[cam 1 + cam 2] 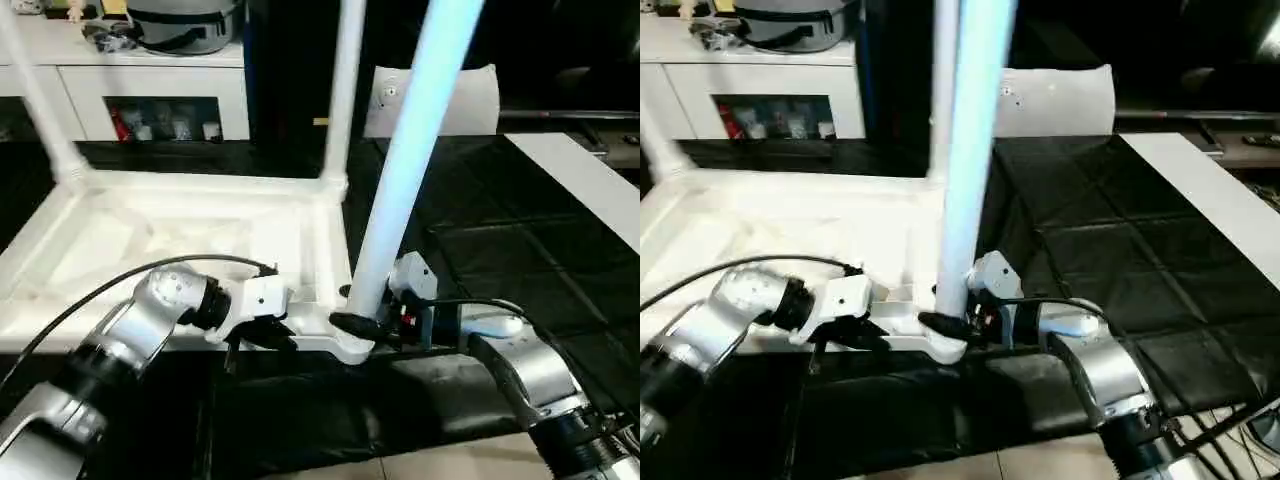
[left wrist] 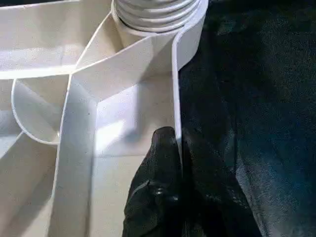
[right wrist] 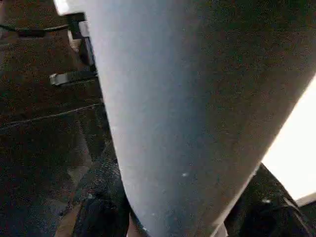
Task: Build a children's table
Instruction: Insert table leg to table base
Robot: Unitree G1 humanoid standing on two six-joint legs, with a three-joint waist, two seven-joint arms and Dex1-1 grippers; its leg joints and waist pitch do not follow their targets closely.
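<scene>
At tabletop's (image 1: 190, 235) 5 o'clock corner, right gripper (image 1: 365, 322) clamps leg (image 1: 400, 180); left gripper (image 2: 180, 148) pinches rim; keep leg vertical while twisting.

Black quilted mat (image 1: 500, 260) covers the worktable. White low cabinet (image 1: 150, 85) sits at the back, with a white chair back (image 1: 470, 100) near it.

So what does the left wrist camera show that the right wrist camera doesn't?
Left wrist view: the left gripper pinching the upturned tabletop's rim, with a ribbed corner socket just beyond. Right wrist view: a close look at the leg between the right gripper's jaws. Both share the black mat underneath.
</scene>
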